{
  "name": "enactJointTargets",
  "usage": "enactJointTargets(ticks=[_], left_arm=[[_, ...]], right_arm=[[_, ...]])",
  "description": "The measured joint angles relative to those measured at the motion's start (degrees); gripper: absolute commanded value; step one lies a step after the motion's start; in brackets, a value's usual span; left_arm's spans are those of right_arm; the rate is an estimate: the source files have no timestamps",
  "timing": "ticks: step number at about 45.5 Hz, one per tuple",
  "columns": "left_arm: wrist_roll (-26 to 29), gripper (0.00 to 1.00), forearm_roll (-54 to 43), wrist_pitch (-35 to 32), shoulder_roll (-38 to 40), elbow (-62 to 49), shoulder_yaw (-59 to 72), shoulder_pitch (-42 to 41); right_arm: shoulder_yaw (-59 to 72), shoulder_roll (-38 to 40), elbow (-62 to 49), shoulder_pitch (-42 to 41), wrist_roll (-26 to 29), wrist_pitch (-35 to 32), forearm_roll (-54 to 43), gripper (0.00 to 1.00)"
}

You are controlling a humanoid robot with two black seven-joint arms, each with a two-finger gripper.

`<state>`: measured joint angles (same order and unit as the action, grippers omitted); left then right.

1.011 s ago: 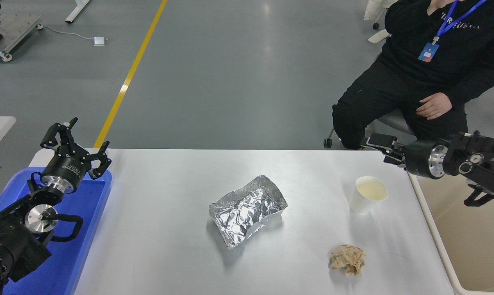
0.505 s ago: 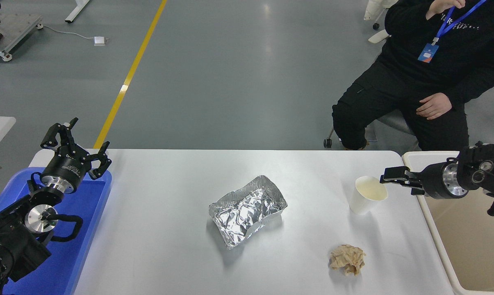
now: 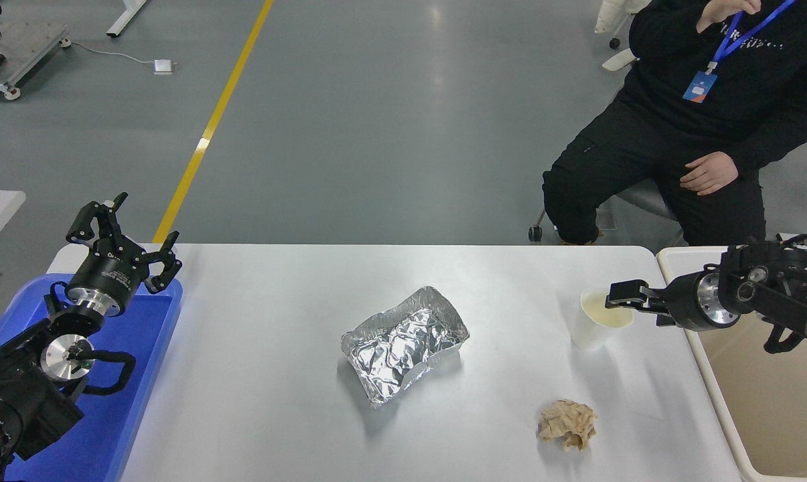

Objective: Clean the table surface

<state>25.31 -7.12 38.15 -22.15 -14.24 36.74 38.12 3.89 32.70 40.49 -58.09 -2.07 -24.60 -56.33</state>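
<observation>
My right pincer (image 3: 619, 296) reaches steeply down over the paper cup (image 3: 597, 320), grip unclear; foil tray (image 3: 403, 343) and crumpled wad (image 3: 566, 423) share the counter (image 3: 256, 375).

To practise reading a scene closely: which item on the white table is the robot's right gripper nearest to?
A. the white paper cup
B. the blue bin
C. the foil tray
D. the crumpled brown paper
A: the right gripper sits over the rim of the white paper cup, while the foil tray and the crumpled brown paper lie well apart from it.
</observation>
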Motion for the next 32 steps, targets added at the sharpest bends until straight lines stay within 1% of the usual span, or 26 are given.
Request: enactJointTargets(ticks=[4, 7, 10, 11, 14, 15, 16, 18, 32], left_arm=[[0.0, 1.00, 0.0, 0.0, 0.0, 0.0, 0.0, 0.0], [0.0, 1.00, 0.0, 0.0, 0.0, 0.0, 0.0, 0.0], [0.0, 1.00, 0.0, 0.0, 0.0, 0.0, 0.0, 0.0], [0.0, 1.00, 0.0, 0.0, 0.0, 0.0, 0.0, 0.0], [0.0, 1.00, 0.0, 0.0, 0.0, 0.0, 0.0, 0.0], [0.0, 1.00, 0.0, 0.0, 0.0, 0.0, 0.0, 0.0], [0.0, 1.00, 0.0, 0.0, 0.0, 0.0, 0.0, 0.0], [0.0, 1.00, 0.0, 0.0, 0.0, 0.0, 0.0, 0.0], [0.0, 1.00, 0.0, 0.0, 0.0, 0.0, 0.0, 0.0]], right_arm=[[0.8, -0.9, -0.5, 0.1, -0.1, 0.2, -0.1, 0.92], [1.2, -1.8, -1.1, 0.3, -0.1, 0.6, -0.1, 0.87], [1.6, -2.9, -2.2, 0.8, -0.1, 1.4, -0.1, 0.85], [1.7, -3.2, -2.6, 0.9, -0.1, 1.7, -0.1, 0.80], [1.9, -4.5, -4.2, 1.4, -0.1, 2.4, -0.1, 0.61], [2.0, -4.9, -4.7, 1.5, -0.1, 2.6, -0.1, 0.50], [2.0, -5.3, -5.3, 1.6, -0.1, 2.8, -0.1, 0.35], [2.1, -6.1, -6.2, 1.8, -0.1, 3.1, -0.1, 0.00], [4.3, -8.4, -8.8, 2.0, -0.3, 3.6, 0.3, 0.00]])
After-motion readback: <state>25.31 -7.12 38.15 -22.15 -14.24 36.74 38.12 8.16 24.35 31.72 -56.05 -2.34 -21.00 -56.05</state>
